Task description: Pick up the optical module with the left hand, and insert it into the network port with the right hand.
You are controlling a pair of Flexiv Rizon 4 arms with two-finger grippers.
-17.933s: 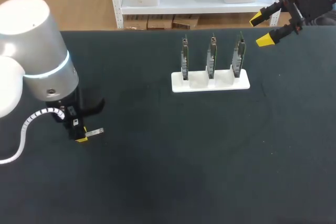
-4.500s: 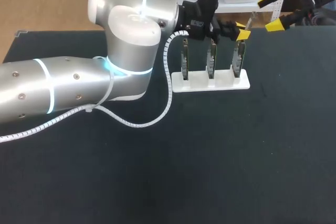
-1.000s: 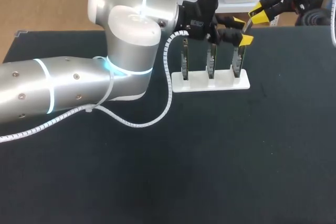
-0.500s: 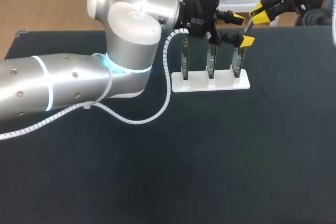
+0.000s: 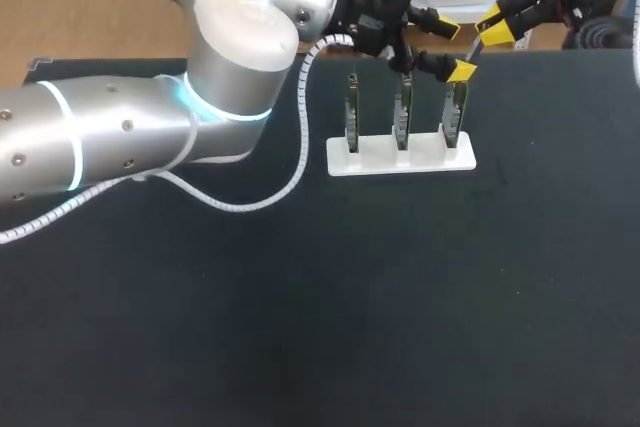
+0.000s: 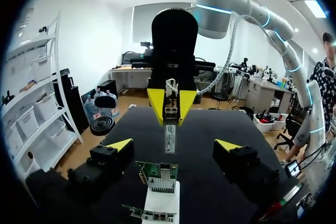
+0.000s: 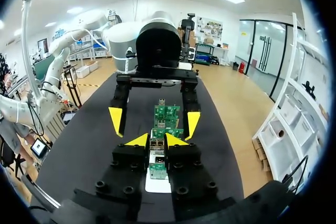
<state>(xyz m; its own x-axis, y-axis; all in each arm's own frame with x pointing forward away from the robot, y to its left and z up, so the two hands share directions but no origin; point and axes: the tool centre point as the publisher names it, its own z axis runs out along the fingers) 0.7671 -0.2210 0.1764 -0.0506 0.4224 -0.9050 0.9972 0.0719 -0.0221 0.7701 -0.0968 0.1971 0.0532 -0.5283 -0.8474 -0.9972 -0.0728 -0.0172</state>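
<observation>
Quick headcount on our end
We count three circuit boards (image 5: 401,112) in one white holder (image 5: 400,159), one optical module (image 6: 169,137), and two grippers: left gripper (image 5: 454,49), right gripper (image 5: 494,25).

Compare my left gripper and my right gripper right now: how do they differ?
The left gripper is wide open and empty; the right gripper is shut on the optical module, which sticks out past its tips. The left gripper is above the rack of boards; the right gripper is beyond the rack's right end. Both have yellow tips and face each other.
</observation>
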